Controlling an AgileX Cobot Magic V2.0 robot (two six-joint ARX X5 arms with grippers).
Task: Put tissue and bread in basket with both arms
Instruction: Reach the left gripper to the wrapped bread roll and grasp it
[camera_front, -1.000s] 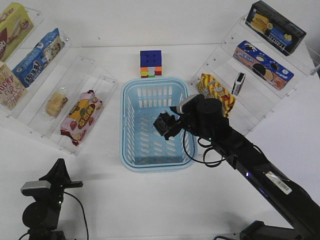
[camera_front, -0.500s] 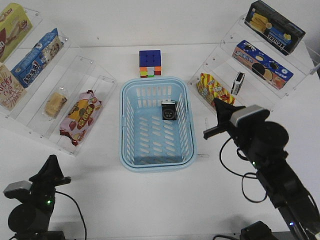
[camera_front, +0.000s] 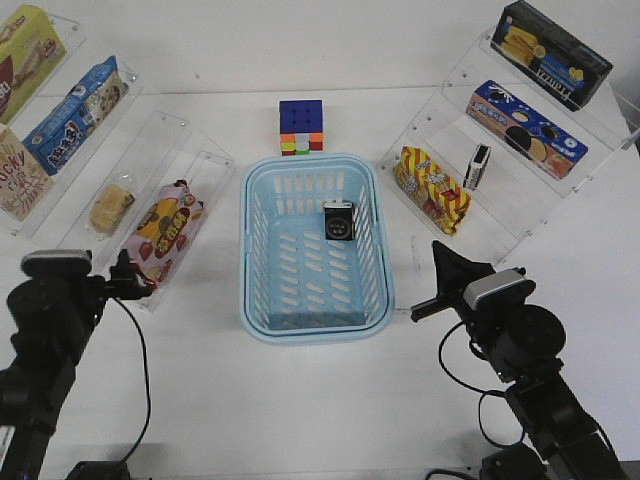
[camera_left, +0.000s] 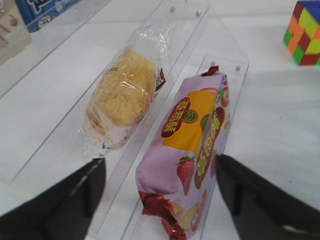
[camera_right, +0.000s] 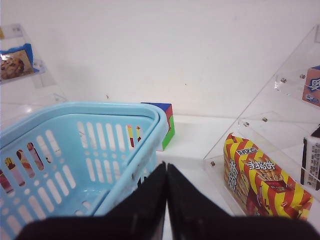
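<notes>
Retreated right tool pinched closed, left tool spread near crinkly bread; glossy tissue in slotted basket.

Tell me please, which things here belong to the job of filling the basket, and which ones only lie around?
For the job:
- basket
- tissue, already inside the basket
- bread, on the clear shelf
- left gripper, fingers open
- right gripper, fingers shut

Just lying about:
- pink snack bag
- colour cube
- second tissue pack
- striped snack bag
</notes>
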